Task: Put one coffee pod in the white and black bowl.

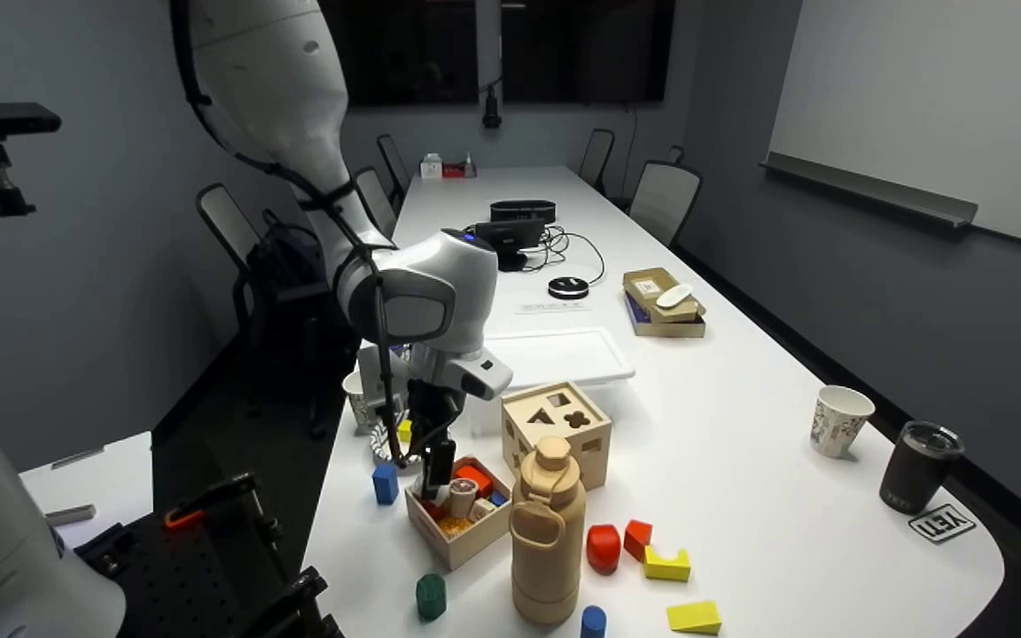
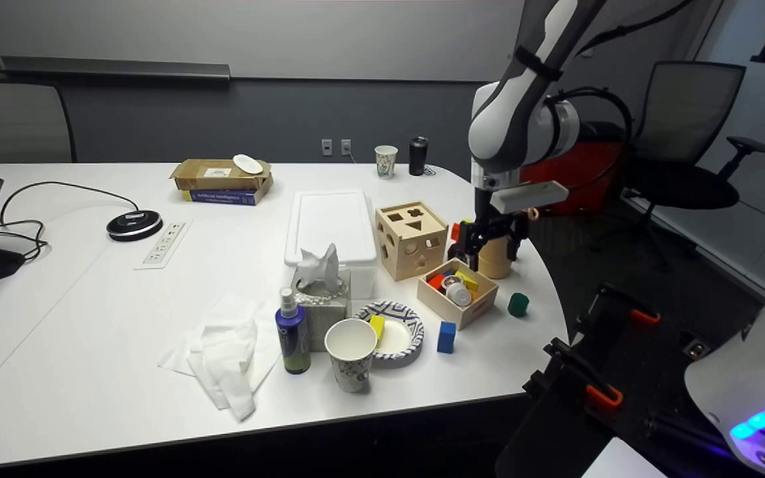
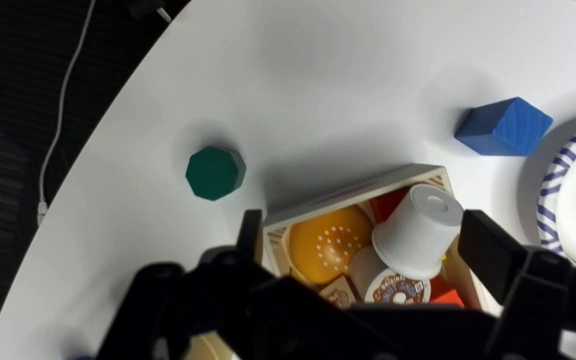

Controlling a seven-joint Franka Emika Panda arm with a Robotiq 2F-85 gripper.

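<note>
Gripper [image 3: 363, 227] points down, fingers [image 3: 488, 252] apart, over the box [image 2: 447, 310] (2 pods [image 3: 415, 235] inside).

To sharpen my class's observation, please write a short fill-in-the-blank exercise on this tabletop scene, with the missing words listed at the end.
In the wrist view, the octagonal block is coloured ____.
The small block in the patterned bowl is coloured ____.
The number of coffee pods visible in the wrist view is ____.
The pincer is not shut but ____.

Missing words: green; yellow; two; open.
</note>
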